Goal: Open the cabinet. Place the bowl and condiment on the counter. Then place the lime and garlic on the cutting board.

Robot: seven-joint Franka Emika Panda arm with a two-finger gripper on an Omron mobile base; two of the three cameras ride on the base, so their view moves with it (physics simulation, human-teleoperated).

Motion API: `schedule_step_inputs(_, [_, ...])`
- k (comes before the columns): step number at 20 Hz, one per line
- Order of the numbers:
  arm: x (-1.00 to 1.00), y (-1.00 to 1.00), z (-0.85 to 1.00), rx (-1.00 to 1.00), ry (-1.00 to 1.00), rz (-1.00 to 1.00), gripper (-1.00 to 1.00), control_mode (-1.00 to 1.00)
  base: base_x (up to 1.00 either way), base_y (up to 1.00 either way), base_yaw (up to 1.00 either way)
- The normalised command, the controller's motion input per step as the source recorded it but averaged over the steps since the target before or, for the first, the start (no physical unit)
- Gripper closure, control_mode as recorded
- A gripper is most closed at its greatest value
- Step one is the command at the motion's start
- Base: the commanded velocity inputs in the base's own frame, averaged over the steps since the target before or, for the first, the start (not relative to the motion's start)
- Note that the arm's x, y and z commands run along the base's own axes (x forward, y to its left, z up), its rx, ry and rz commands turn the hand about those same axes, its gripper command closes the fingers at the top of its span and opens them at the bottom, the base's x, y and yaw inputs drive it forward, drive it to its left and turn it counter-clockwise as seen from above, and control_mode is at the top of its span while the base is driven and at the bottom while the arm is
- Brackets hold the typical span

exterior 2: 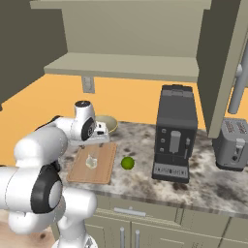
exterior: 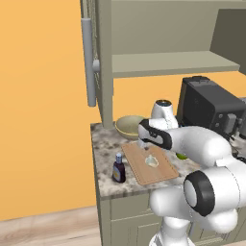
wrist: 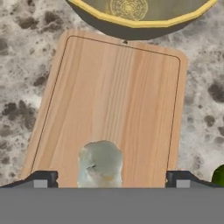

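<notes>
The cabinet stands open, its shelf bare. On the counter sit the beige bowl and the small dark condiment bottle. The wooden cutting board lies in front of the bowl, just right of the bottle, with the pale garlic resting on it. My gripper hangs open just above the garlic. In the hand view the garlic lies between the wide-apart fingertips, touching neither. The green lime sits on the counter right of the board.
A black coffee machine stands on the counter right of the lime, and a grey toaster further right. The open cabinet door with its bar handle juts out at upper left. The counter's left end drops off beside the bottle.
</notes>
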Motion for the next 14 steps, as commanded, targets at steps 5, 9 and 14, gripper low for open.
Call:
schedule_step_inputs(5, [-0.21, -0.61, 0.34, 0.04, 0.00, -0.05, -1.00, -1.00, 0.00, 0.00, 0.00])
schedule_step_inputs(9, [-0.18, -0.42, 0.25, 0.04, -0.01, -0.09, -1.00, -1.00, 0.00, 0.00, 0.00])
schedule_step_inputs(14, [-0.03, -0.03, 0.15, 0.01, -0.02, -0.05, -1.00, -1.00, 0.00, 0.00, 0.00])
